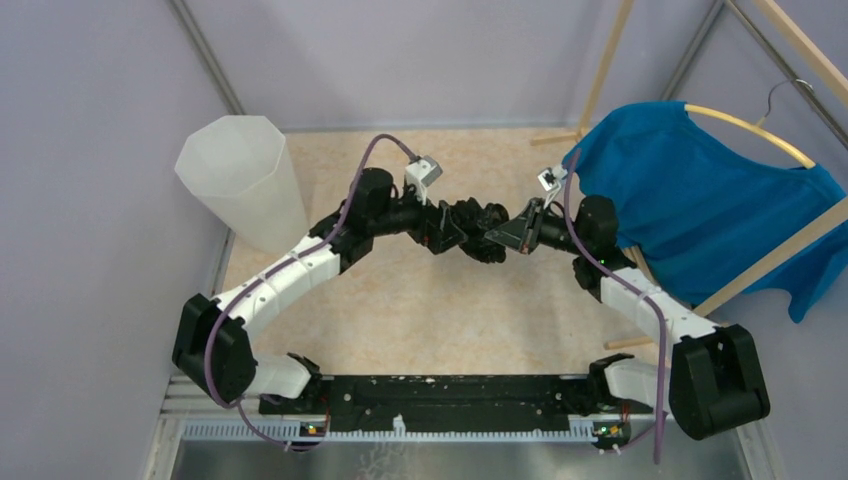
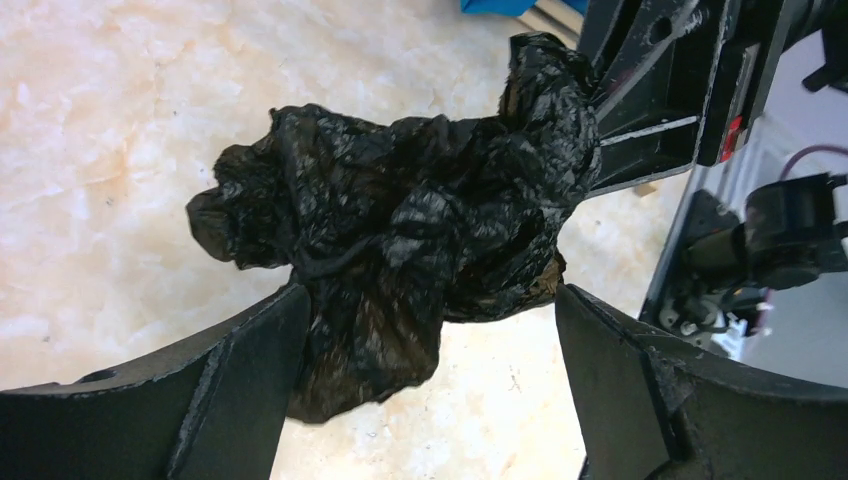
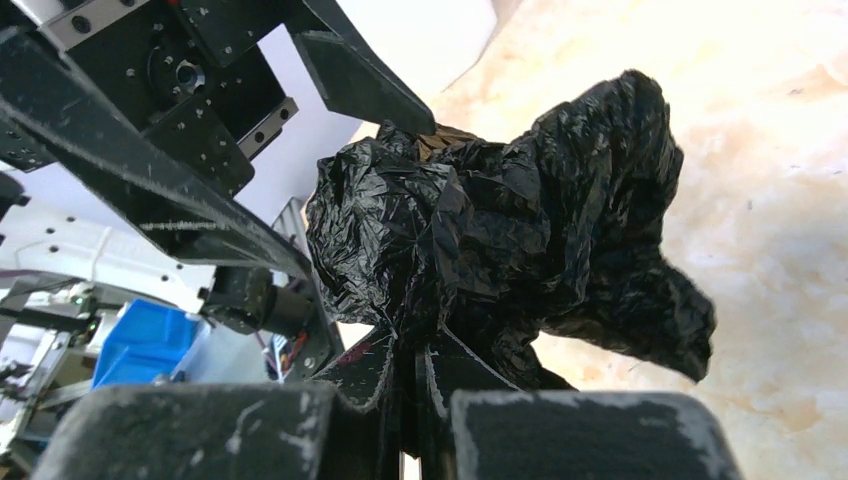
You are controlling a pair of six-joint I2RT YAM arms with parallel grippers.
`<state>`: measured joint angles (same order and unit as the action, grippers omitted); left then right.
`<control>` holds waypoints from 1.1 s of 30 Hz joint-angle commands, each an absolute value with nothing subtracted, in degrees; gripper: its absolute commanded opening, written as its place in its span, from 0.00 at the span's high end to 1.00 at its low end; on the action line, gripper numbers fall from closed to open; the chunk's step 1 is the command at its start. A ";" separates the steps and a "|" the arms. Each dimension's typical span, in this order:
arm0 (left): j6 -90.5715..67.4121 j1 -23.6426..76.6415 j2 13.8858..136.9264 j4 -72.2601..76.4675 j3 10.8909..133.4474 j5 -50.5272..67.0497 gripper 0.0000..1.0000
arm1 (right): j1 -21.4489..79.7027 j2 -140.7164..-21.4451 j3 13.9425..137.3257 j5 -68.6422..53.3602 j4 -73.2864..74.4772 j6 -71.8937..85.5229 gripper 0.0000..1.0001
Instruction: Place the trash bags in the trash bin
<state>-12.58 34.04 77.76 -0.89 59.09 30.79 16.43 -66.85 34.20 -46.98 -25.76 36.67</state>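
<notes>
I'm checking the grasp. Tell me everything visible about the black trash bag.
The trash bag is thin, glossy black plastic, crumpled into a wrinkly wad, brownish where stretched. It is held over the table's middle. The right end effector is shut on one end; the left end effector is open, its fingers straddling the wad.

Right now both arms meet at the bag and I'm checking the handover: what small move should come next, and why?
Probably close the left pincer on the black trash bag. It stands open on either side of the bag, the right pincer is clamped on it, and the translucent trash bin stands on the left.
</notes>
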 commanded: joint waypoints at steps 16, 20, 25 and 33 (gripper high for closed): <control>-0.81 40.79 76.77 -8.89 64.68 13.20 0.24 | 16.02 -62.27 33.49 -54.31 -28.08 41.88 1.00; -0.65 40.74 74.93 -8.94 64.44 7.23 0.60 | 16.02 -61.34 34.04 -53.36 -23.84 39.52 1.00; -1.56 40.72 68.53 -4.76 60.36 -10.42 0.91 | 16.08 -59.24 39.26 -32.85 2.75 26.07 0.93; -2.07 40.72 63.61 -0.52 57.39 -9.21 1.00 | 16.96 -60.69 42.34 -13.08 15.75 20.98 0.57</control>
<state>-1.56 40.64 64.40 -5.45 58.28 -7.57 16.43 -60.64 39.09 -22.13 8.71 25.67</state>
